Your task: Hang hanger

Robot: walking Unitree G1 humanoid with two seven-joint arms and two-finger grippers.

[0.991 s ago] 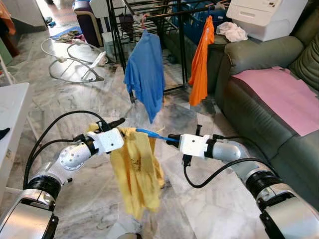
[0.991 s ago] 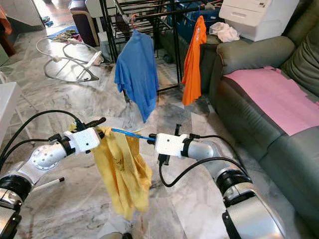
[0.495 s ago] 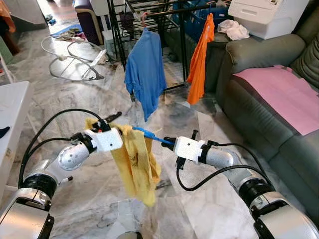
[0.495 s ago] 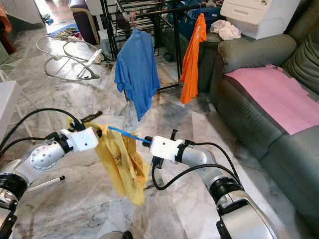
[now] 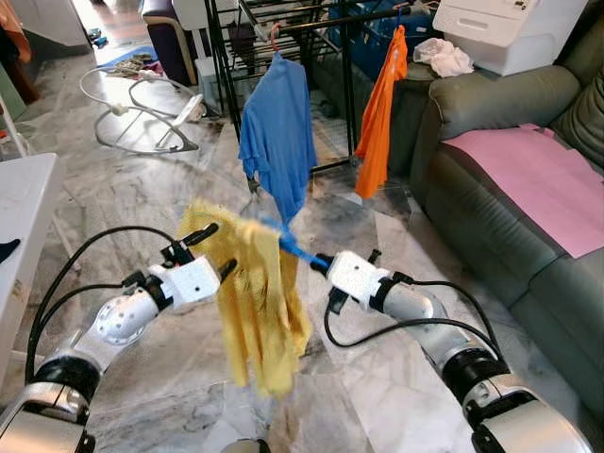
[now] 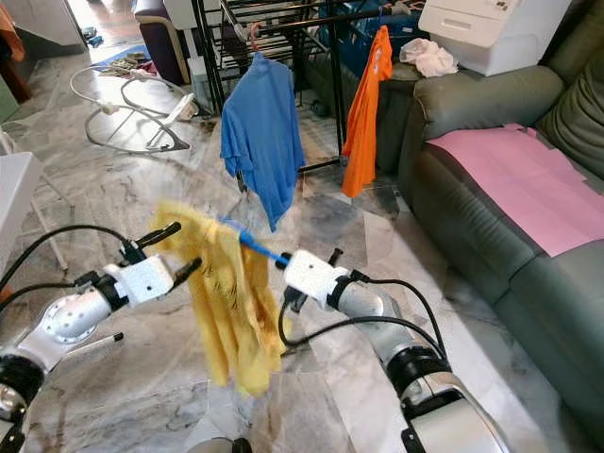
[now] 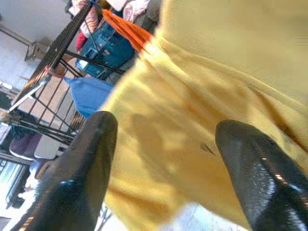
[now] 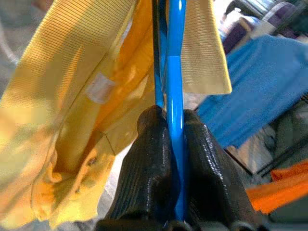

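A yellow shirt [image 5: 257, 307] hangs on a blue hanger [image 5: 289, 244] in mid-air over the marble floor, blurred by motion. My right gripper [image 5: 318, 262] is shut on the hanger's end; in the right wrist view both black fingers [image 8: 154, 154] pinch the blue bar [image 8: 175, 57]. My left gripper [image 5: 214, 251] is open just left of the shirt, with its fingers spread and the yellow cloth [image 7: 202, 96] close in front of them. The black drying rack [image 5: 283, 24] stands further ahead, carrying a blue shirt [image 5: 278, 132] and an orange shirt [image 5: 380, 113].
A green sofa [image 5: 491, 217] with a pink cloth [image 5: 538, 179] runs along the right. A white box [image 5: 510, 33] sits on its arm. A white table [image 5: 24, 208] is at the left. A white wire bouncer frame [image 5: 142, 113] lies on the floor at the far left.
My left gripper has opened and come off the yellow shirt, sinking a little. The right gripper has tilted the hanger's far end upward, and the shirt swings.
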